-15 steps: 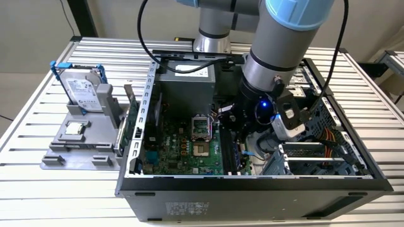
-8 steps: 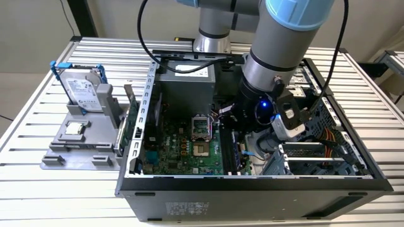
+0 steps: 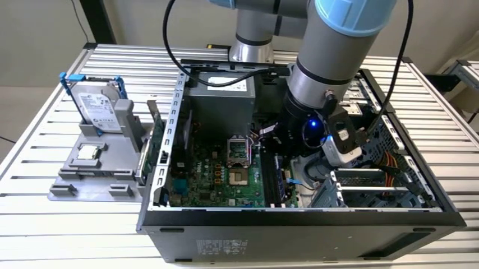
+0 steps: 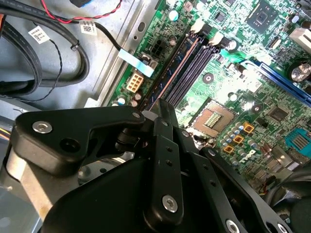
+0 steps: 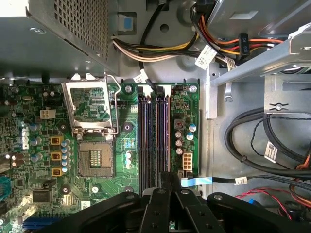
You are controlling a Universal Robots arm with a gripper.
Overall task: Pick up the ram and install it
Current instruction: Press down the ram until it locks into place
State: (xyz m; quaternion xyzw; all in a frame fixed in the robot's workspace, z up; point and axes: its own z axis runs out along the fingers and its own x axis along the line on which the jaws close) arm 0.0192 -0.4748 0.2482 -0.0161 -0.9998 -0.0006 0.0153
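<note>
The ram (image 5: 162, 136) is a thin stick seen edge-on, standing in one of the long memory slots (image 5: 146, 141) on the green motherboard (image 5: 29, 145). In the second wrist view the ram (image 4: 175, 68) runs away from my fingers along the same slots. My gripper (image 5: 165, 178) is at the near end of the stick, with its black fingers (image 4: 163, 109) drawn together on it. In the exterior view my wrist (image 3: 314, 129) reaches down into the open computer case (image 3: 299, 216), and it hides the fingers there.
An open CPU socket (image 5: 92, 155) lies beside the slots. Cable bundles (image 5: 272, 145) and a drive cage (image 3: 374, 190) crowd the other side. The power supply (image 3: 221, 101) stands at the case's back. Outside, a grey fixture (image 3: 90, 174) holds a hard drive (image 3: 101, 106) and a CPU chip (image 3: 90, 151).
</note>
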